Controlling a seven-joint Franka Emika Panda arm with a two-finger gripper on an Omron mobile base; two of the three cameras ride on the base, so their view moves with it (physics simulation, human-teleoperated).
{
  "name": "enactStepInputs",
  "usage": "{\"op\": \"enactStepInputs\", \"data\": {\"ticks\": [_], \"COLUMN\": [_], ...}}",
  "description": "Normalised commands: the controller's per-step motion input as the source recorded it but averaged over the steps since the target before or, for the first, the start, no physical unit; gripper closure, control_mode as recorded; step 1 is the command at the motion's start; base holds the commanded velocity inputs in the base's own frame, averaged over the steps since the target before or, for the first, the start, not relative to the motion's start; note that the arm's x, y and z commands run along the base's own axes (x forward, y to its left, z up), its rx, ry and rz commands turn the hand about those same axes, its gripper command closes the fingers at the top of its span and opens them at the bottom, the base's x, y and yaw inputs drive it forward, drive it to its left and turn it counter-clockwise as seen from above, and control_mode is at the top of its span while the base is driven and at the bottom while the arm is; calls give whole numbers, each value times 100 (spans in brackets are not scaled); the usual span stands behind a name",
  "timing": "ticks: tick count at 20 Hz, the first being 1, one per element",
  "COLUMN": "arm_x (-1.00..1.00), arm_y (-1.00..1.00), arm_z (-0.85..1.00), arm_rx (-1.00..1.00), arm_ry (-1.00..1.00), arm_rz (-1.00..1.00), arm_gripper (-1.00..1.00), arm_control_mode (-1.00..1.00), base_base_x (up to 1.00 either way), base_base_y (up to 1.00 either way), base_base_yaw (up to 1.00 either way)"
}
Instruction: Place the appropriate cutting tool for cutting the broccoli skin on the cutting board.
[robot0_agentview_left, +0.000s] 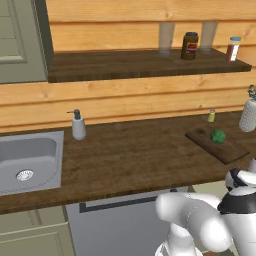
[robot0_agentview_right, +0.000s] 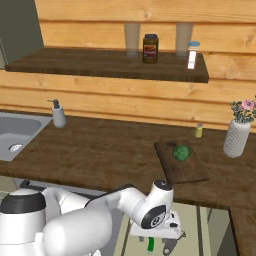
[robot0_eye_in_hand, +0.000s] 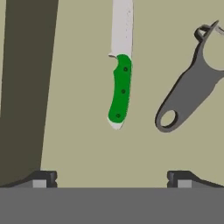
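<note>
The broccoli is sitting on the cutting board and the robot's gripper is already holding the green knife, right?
Not quite. The broccoli is on the cutting board, but the gripper isn't holding the knife. In the hand view its fingers are spread wide and open, and the knife lies untouched ahead of them, beside a grey tool.
</note>
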Motion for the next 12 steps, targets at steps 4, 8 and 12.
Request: {"op": "enactStepInputs", "data": {"ticks": [4,8,12], "arm_x": [0,0,2], "arm_y": [9,8,6], "arm_z": [-48,-28,-21], "arm_rx": [1,0,0], "arm_ry": [0,0,0], "arm_rz": [0,0,0], "arm_gripper": [-100,-100,-100], "arm_control_mode": [-100,-100,-100], "base_base_x": [0,0,0], "base_base_y": [0,0,0], "base_base_yaw": [0,0,0]}}
